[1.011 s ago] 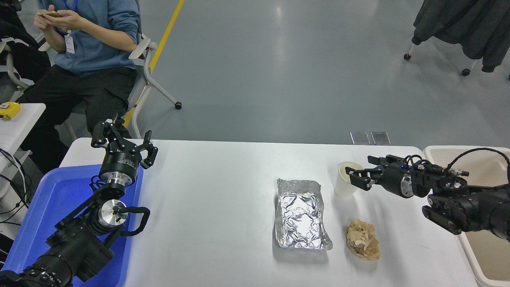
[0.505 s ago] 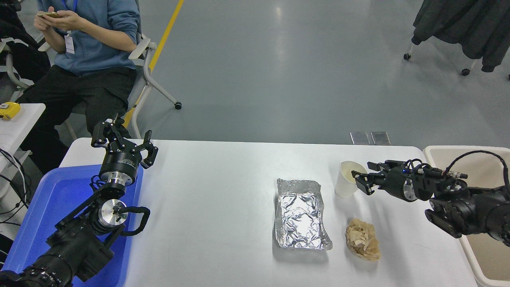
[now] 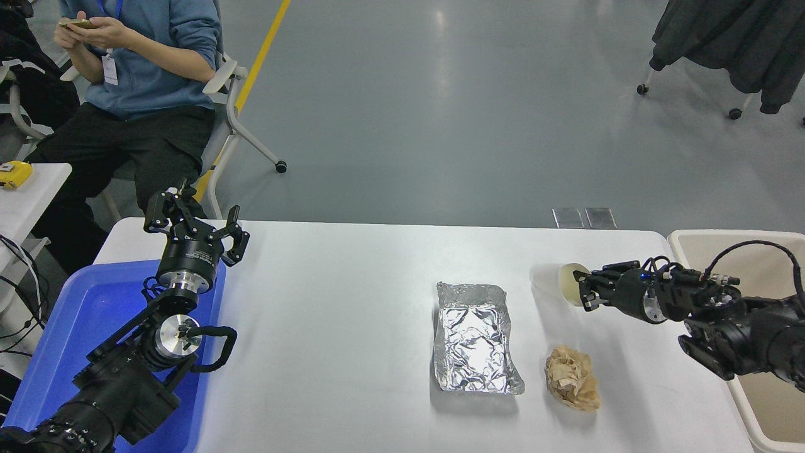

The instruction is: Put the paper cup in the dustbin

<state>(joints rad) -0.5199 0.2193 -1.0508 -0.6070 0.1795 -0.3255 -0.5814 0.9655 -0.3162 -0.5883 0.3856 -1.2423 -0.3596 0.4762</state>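
The white paper cup [image 3: 565, 284] is tipped on its side on the white table [image 3: 352, 302], right of the foil tray. Its cream mouth faces right, toward my right gripper [image 3: 588, 291]. That gripper comes in from the right edge, and its fingers pinch the right side of the cup's rim. The beige dustbin [image 3: 682, 242] stands at the table's right end, partly behind my right arm. My left gripper [image 3: 192, 220] is parked open and empty at the lower left, over the blue tray.
A silver foil tray [image 3: 475, 343] lies mid-table. A crumpled brown paper ball [image 3: 571, 377] lies in front of the cup. A blue plastic tray [image 3: 94, 314] sits at the left end. A seated person [image 3: 138, 69] is at the far left.
My right gripper closed on the cup's rim and drew back to the right. The cup went from upright to tipped over, mouth toward the gripper. The left arm has not moved.
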